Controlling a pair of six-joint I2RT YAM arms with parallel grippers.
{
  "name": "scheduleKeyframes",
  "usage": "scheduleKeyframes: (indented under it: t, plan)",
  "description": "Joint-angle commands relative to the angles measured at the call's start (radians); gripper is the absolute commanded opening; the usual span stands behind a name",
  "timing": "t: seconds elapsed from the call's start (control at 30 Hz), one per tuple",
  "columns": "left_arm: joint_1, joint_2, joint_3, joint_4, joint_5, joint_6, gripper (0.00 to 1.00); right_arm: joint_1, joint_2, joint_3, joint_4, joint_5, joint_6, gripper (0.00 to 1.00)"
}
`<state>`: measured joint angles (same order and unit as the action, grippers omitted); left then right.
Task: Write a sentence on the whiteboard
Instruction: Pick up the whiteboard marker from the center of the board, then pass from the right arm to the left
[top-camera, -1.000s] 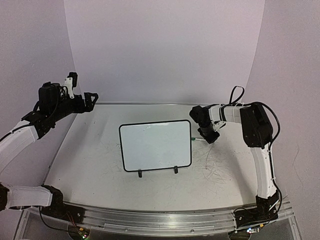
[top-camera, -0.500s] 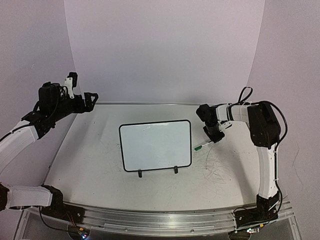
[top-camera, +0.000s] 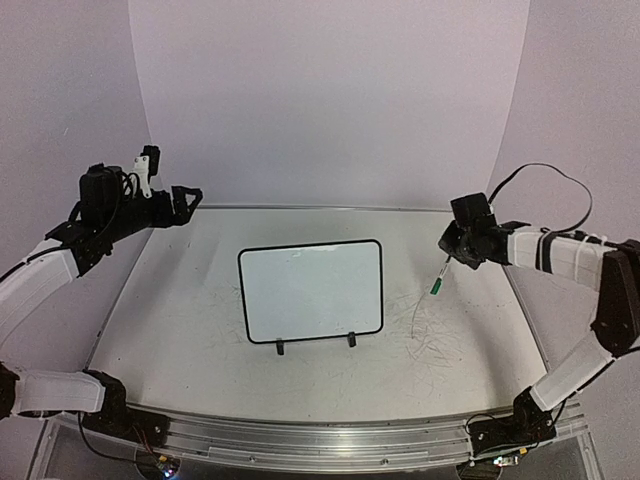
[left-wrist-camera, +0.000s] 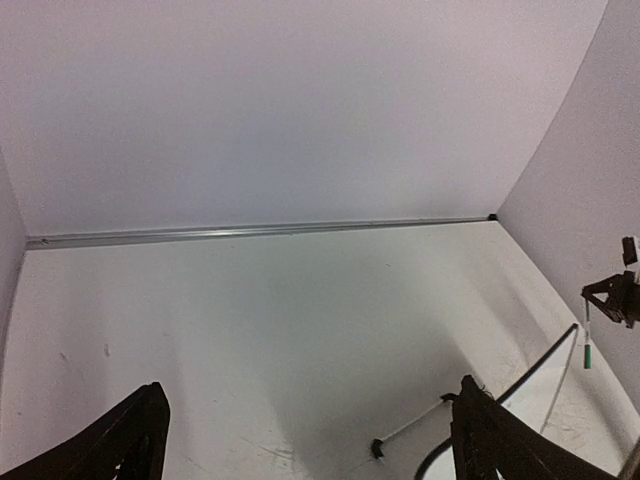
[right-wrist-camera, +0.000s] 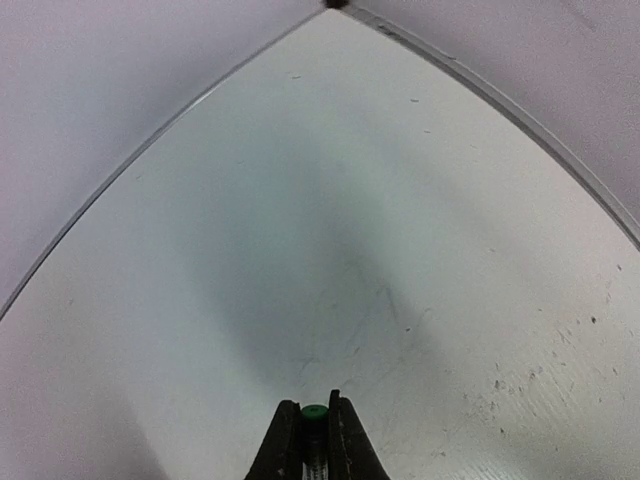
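Observation:
The whiteboard (top-camera: 310, 290) stands upright mid-table, with a thin black rim and two black feet at its lower edge. Its face is blank and no green sentence shows on it. My right gripper (top-camera: 450, 255) hovers to the right of the board, shut on a green-tipped marker (top-camera: 438, 281) that hangs tip-down above the table. In the right wrist view the marker's green end (right-wrist-camera: 314, 412) sits between the closed fingers (right-wrist-camera: 285, 440). My left gripper (top-camera: 190, 196) is open and empty, raised over the far left corner. The board's rim (left-wrist-camera: 545, 368) and the marker (left-wrist-camera: 587, 352) show in the left wrist view.
Faint grey scribbles (top-camera: 430, 335) mark the table right of the board. A metal rail (top-camera: 300, 208) runs along the back edge under the curved backdrop. A rail with the arm bases (top-camera: 300, 440) lines the near edge.
My right arm has swung away from the board's right edge to the far right, carrying the marker, which now points down. The left arm has barely moved.

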<state>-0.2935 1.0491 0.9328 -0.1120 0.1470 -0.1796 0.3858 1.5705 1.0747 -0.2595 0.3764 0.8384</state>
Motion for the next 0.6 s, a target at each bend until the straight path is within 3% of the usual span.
scheduleKeyframes:
  t: [0.0,0.13,0.33,0.57]
  plan:
    - [-0.008,0.074,0.079,0.044,0.234,-0.119,0.98,0.026,-0.203,-0.099,0.349,-0.327,-0.429,0.0]
    - [-0.119,0.168,0.143,0.1,0.375,-0.285,0.9,0.102,-0.316,-0.103,0.386,-0.436,-0.513,0.0]
    - [-0.446,0.271,0.191,0.302,0.307,-0.411,0.87,0.211,-0.371,-0.095,0.506,-0.585,-0.452,0.0]
    - [-0.65,0.479,0.324,0.337,0.252,-0.404,0.84,0.318,-0.334,-0.105,0.681,-0.595,-0.323,0.0]
